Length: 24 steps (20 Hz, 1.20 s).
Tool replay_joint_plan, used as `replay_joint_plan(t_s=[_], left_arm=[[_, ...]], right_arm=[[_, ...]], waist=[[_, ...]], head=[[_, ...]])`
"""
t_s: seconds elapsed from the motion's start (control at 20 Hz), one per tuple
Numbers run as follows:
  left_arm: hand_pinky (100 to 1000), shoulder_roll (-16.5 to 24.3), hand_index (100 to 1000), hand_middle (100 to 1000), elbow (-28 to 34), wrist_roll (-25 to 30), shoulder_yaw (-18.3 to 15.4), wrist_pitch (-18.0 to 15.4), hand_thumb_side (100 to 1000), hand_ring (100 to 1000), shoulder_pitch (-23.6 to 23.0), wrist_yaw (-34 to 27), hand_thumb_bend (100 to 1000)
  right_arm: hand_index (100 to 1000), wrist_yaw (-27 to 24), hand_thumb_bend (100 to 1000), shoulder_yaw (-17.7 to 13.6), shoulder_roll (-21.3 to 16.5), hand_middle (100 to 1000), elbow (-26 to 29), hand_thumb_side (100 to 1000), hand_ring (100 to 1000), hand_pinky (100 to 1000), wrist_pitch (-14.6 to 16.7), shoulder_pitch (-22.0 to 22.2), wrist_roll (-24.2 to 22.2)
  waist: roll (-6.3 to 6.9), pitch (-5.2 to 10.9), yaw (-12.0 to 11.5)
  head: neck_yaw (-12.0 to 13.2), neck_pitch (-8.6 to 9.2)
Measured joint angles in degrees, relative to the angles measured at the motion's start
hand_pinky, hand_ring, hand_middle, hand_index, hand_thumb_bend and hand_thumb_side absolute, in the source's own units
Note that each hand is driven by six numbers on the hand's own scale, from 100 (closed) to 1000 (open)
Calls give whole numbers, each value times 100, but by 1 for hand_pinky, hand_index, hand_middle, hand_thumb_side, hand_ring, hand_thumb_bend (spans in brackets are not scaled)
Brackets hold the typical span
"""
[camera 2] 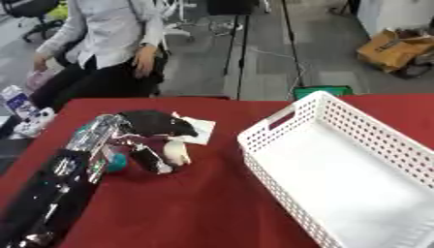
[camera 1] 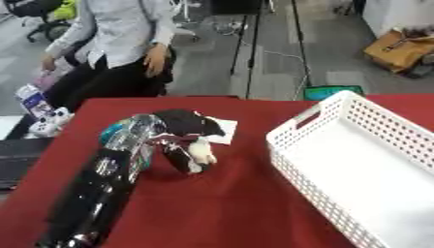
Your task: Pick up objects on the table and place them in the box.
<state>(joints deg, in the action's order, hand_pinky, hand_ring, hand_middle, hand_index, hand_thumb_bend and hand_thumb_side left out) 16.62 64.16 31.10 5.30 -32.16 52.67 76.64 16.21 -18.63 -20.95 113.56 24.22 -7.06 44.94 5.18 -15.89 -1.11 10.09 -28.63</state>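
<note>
My left arm reaches in from the lower left over the red table point(camera 1: 220, 203). Its hand point(camera 1: 179, 123) hangs over the table's left middle with the fingers point(camera 1: 179, 159) curled downward. They are close to a small white object point(camera 1: 203, 152), and I cannot make out what it is. A flat white packet point(camera 2: 196, 128) lies on the cloth just behind the hand, partly hidden by it. The white perforated box point(camera 2: 280, 121) stands to the right, about a hand's width from the small white object, and its inside is bare. My right hand shows in neither view.
Something teal point(camera 2: 116, 162) shows beside my wrist; I cannot tell whether it belongs to the arm. Small items point(camera 1: 38, 109) lie off the table's far left edge. A person sits beyond the far edge, not touching the table.
</note>
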Motion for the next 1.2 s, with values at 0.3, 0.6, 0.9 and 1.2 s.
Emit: replay_joint_plan(t_s=[0.3, 0.6, 0.9, 1.2], left_arm=[[725, 0, 1000, 941, 19, -116, 1, -116, 478, 870, 71, 323, 521], [745, 0, 1000, 940, -23, -305, 57, -305, 497, 879, 141, 898, 561], [750, -1, 982, 934, -164, -523, 163, -523, 514, 879, 209, 1409, 588], [742, -40, 968, 924, -417, -697, 226, -697, 537, 869, 227, 1873, 591]], right_arm=[[703, 0, 100, 9, 0, 669, 0, 879, 678, 755, 0, -3, 0], [704, 0, 100, 36, 0, 670, 0, 876, 678, 756, 0, -7, 0], [705, 0, 100, 63, 0, 670, 0, 874, 678, 756, -2, -34, 2], [704, 0, 100, 69, 1, 670, 0, 872, 678, 756, -3, -50, 3]], waist=[[10, -6, 10], [33, -32, 35], [51, -42, 43], [64, -53, 61]], head=[[6, 7], [33, 46], [48, 47], [48, 47]])
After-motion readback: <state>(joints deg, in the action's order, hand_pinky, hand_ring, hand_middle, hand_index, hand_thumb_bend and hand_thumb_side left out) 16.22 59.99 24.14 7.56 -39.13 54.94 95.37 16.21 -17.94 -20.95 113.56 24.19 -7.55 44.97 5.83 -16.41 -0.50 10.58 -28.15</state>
